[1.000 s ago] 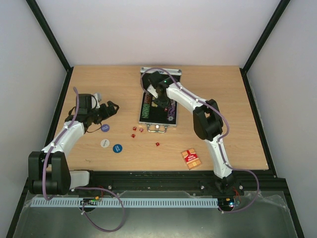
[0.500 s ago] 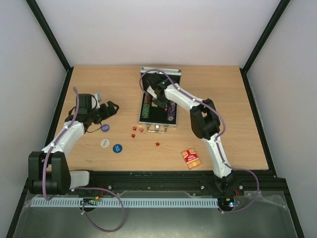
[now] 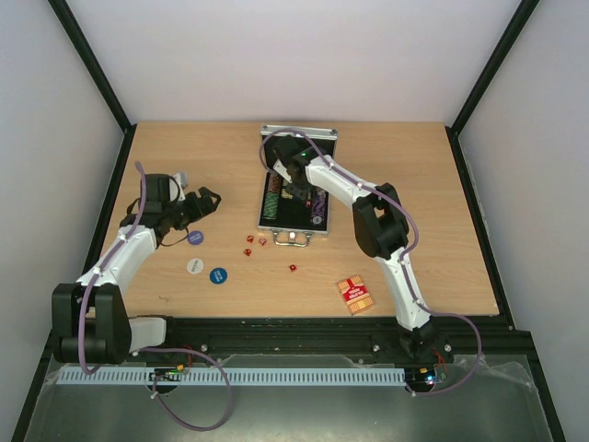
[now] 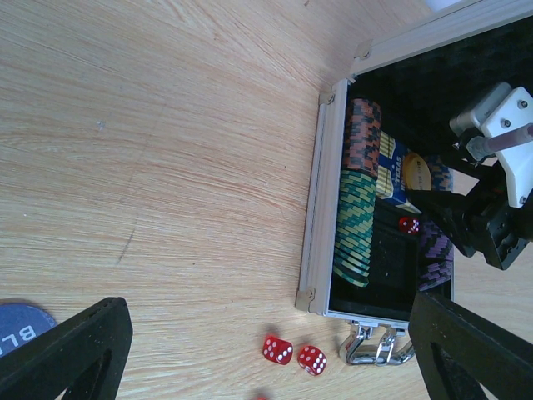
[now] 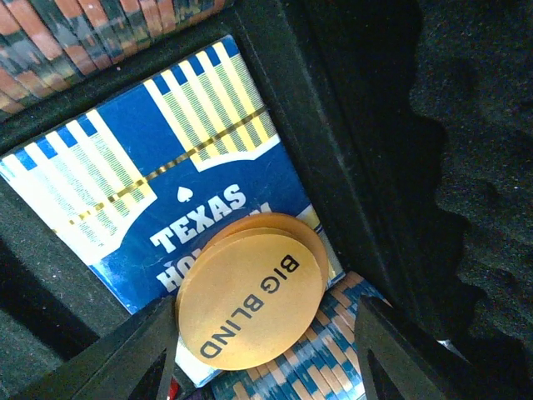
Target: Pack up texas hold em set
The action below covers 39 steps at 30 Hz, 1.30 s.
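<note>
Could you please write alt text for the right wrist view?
A gold disc marked BIG BLIND lies on a blue Texas card deck inside the foam-lined case. Chip rows edge the frame; the open right end effector straddles it.

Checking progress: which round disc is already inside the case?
The gold round disc marked BIG BLIND, lying on the blue Texas card box inside the silver aluminium case. The indigo disc, white disc and blue disc lie on the wooden table.

The top camera looks steeply down from high behind the near edge over the whole counter. The left wrist camera sees the case well ahead of the left tool; the right one (very near) looks straight into it.
</note>
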Tool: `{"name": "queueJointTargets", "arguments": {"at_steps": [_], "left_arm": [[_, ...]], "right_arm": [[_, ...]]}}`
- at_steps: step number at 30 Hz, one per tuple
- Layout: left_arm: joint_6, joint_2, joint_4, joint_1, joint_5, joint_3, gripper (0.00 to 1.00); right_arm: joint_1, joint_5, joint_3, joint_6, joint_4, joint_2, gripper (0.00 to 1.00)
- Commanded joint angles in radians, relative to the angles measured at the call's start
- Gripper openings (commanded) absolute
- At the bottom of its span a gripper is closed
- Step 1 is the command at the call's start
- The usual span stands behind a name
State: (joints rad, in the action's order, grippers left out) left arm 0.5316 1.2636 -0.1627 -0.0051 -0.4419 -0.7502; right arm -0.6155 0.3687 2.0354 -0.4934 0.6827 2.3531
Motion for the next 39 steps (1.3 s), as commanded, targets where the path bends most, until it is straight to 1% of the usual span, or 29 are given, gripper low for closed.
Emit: {"name": "queueJointTargets", "arguments": {"at_steps": [1, 5, 8, 10, 12, 15, 17, 20, 22, 23, 26, 29, 32, 34, 39], "left_arm": [[0.003, -0.018, 0.011, 0.005, -0.009, 0.017, 0.94], [0.003, -0.014, 0.007, 0.005, -0.004, 0.017, 0.94], [0.001, -0.006, 0.001, 0.004, 0.003, 0.013, 0.94], [0.000, -0.001, -0.003, 0.002, 0.012, 0.012, 0.93], [-0.009, 0.002, -0.018, -0.011, 0.039, 0.006, 0.92], [0.008, -0.003, -0.049, -0.048, 0.076, -0.009, 0.90], [0.025, -0.010, -0.093, -0.074, 0.130, -0.019, 0.88], [0.043, -0.026, -0.186, -0.113, 0.182, -0.030, 0.84], [0.038, -0.040, -0.261, -0.153, 0.218, -0.035, 0.81], [0.032, -0.041, -0.301, -0.175, 0.236, -0.042, 0.79], [0.010, -0.044, -0.461, -0.243, 0.309, -0.069, 0.75], [-0.004, -0.037, -0.595, -0.320, 0.369, -0.094, 0.75], [-0.012, -0.005, -0.700, -0.405, 0.415, -0.103, 0.75], [-0.012, 0.008, -0.744, -0.434, 0.438, -0.101, 0.76], [-0.036, 0.031, -0.769, -0.444, 0.442, -0.075, 0.77]], "right_arm": [[-0.003, -0.009, 0.032, 0.011, 0.048, 0.004, 0.60], [-0.006, -0.115, 0.024, 0.059, 0.128, -0.043, 0.61], [-0.011, -0.254, -0.046, 0.099, 0.133, -0.117, 0.61], [-0.018, -0.317, -0.097, 0.117, 0.127, -0.170, 0.62], [-0.031, -0.356, -0.144, 0.134, 0.123, -0.210, 0.62], [-0.058, -0.377, -0.226, 0.147, 0.103, -0.283, 0.62], [-0.072, -0.405, -0.278, 0.145, 0.091, -0.340, 0.62], [-0.077, -0.525, -0.358, 0.147, 0.092, -0.427, 0.62], [-0.078, -0.606, -0.458, 0.149, 0.063, -0.507, 0.61], [-0.077, -0.635, -0.534, 0.155, 0.036, -0.552, 0.61], [-0.076, -0.656, -0.690, 0.162, -0.028, -0.695, 0.61], [-0.073, -0.674, -0.814, 0.187, -0.077, -0.809, 0.61], [-0.059, -0.674, -0.911, 0.200, -0.144, -0.910, 0.67], [-0.037, -0.666, -0.959, 0.209, -0.191, -0.958, 0.70], [0.020, -0.690, -1.018, 0.208, -0.259, -0.995, 0.70]]}}
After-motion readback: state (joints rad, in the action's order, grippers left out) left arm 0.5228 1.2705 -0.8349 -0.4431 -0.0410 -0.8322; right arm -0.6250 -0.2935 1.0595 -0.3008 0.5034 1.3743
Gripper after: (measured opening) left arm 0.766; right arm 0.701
